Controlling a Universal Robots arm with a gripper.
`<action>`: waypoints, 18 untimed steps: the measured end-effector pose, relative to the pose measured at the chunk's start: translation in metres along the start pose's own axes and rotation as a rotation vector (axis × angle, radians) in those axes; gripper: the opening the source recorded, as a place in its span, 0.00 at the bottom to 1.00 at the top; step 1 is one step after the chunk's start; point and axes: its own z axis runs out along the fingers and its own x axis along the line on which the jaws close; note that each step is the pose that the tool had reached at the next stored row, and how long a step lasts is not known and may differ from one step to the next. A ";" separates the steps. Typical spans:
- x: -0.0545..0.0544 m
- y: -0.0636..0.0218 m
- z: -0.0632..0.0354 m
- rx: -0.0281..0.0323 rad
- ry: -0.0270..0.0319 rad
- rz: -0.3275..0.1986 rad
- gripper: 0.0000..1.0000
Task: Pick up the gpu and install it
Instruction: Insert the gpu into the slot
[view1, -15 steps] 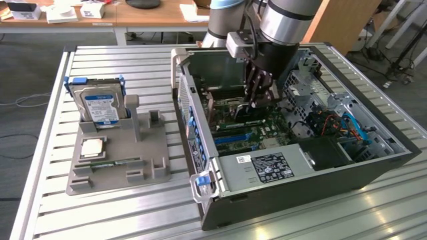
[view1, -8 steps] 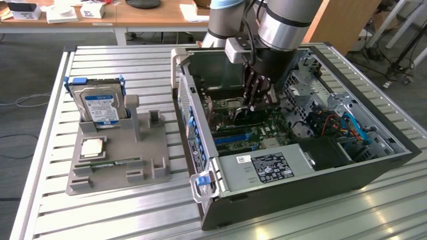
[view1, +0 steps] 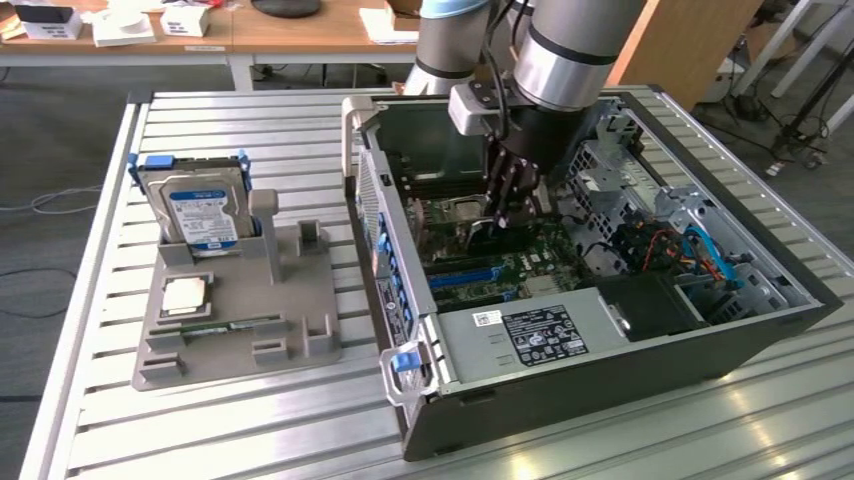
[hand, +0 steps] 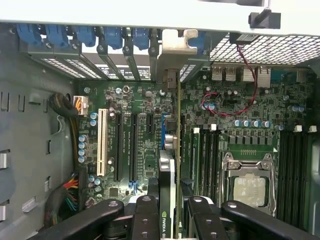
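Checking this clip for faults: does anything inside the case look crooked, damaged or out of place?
Nothing stands out. The gripper holds the gpu edge-on inside the open computer case, parallel to the motherboard slots, its bracket by the case's rear wall. No visible damage or loose parts.

Soft, even indoor light falls from above in the exterior view; the tabletop (view1: 200, 430) slats carry a pale sheen, brightest toward the exterior view's lower right; the grey holder (view1: 300, 300) throws short, faint shadows; the computer case (view1: 601, 370) is dimmer inside, where the arm (view1: 567, 50) shades the motherboard (view1: 467, 270). In the wrist view the case wall (hand: 125, 12) is washed out almost to white; the board is moderately lit; the hand (hand: 170, 202) is dark, its black fingers (hand: 145, 215) and the graphics card (hand: 166, 170) clamped between them slightly soft close to the lens.
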 end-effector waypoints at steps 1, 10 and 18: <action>0.001 -0.0001 0.0003 0.0001 -0.0002 0.000 0.27; 0.003 -0.0003 0.0084 0.0001 -0.0002 0.000 0.27; 0.003 0.0010 0.0111 0.0002 -0.0004 0.000 0.27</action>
